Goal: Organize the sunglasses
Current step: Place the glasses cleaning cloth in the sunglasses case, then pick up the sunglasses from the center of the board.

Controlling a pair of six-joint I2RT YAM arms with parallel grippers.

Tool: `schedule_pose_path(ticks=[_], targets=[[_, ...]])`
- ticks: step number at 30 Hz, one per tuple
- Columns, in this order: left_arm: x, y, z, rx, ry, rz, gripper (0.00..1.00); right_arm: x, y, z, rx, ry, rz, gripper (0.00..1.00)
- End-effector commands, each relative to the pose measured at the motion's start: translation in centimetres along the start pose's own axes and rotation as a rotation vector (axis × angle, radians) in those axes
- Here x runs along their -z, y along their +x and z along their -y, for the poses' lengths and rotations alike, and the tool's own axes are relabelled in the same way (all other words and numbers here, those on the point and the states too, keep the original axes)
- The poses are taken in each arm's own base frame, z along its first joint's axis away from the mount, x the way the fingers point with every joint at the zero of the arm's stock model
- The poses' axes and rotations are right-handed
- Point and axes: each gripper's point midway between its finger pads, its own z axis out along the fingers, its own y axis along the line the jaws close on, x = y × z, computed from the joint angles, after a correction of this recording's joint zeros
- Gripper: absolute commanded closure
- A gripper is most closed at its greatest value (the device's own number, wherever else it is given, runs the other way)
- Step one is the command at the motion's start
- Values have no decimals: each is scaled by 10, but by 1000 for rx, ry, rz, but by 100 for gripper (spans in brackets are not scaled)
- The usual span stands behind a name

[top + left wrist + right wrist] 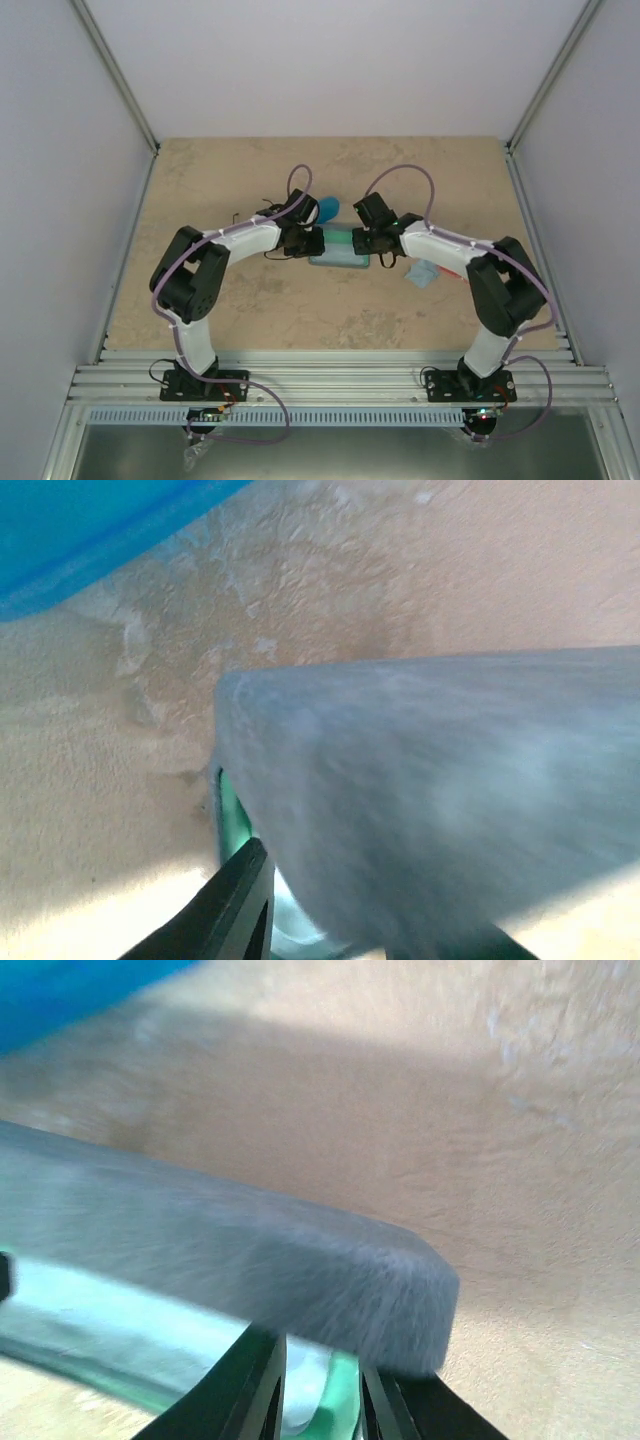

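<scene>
Grey-blue fabric covers the rectangular case (341,259) seen at the middle of the beige stone-patterned table (300,315), with its lid raised over a green lining. In the overhead view the left gripper (305,243) is set against the case's nine o'clock end and the right gripper (369,242) against its three o'clock end.

A glossy blue oval case (328,210) lies just beside the grey-blue case at about eleven o'clock. A crumpled light blue cloth (424,273) lies near it at about four o'clock, under the right forearm.

A thin red-orange streak (455,273), touching the cloth at its three o'clock side, is probably the red-orange translucent plastic sunglasses, though most of it is hidden by the arm. The thin dark wire-framed pair shows only in parts beside and behind the left gripper, left of the case.

From the left wrist, one black finger (236,900) is seen at the green edge below the lid; the second finger is hidden, so it cannot be told whether the jaws are clamped. From the right wrist, two black fingers (256,1384) are seen straddling the green rim with a narrow gap, but an actual pinch cannot be confirmed.
</scene>
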Motion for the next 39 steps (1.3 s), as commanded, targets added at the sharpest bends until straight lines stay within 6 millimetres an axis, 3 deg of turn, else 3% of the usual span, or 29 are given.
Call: schedule_pose_path(ticks=[1, 6, 11, 16, 22, 26, 29, 32, 39], targets=[[37, -16, 21, -29, 68, 73, 66, 39, -22, -12, -25, -84, 96, 78], [67, -27, 13, -36, 1, 159, 58, 67, -27, -15, -43, -134, 138, 76], [108, -49, -10, -6, -100, 280, 46, 89, -39, -16, -60, -156, 186, 73], [140, -67, -60, 85, -224, 359, 35, 94, -46, -18, -67, -159, 193, 72], [154, -66, -119, 217, -328, 368, 34, 93, -52, -19, -65, -162, 195, 72], [151, -51, -167, 348, -372, 347, 35, 91, -56, -19, -56, -158, 196, 72], [140, -40, -189, 401, -363, 319, 39, 87, -57, -19, -50, -159, 187, 72], [126, -35, -199, 420, -349, 291, 45, 85, -60, -20, -42, -161, 184, 72], [103, -44, -200, 402, -304, 254, 52, 84, -67, -20, -34, -161, 189, 72]])
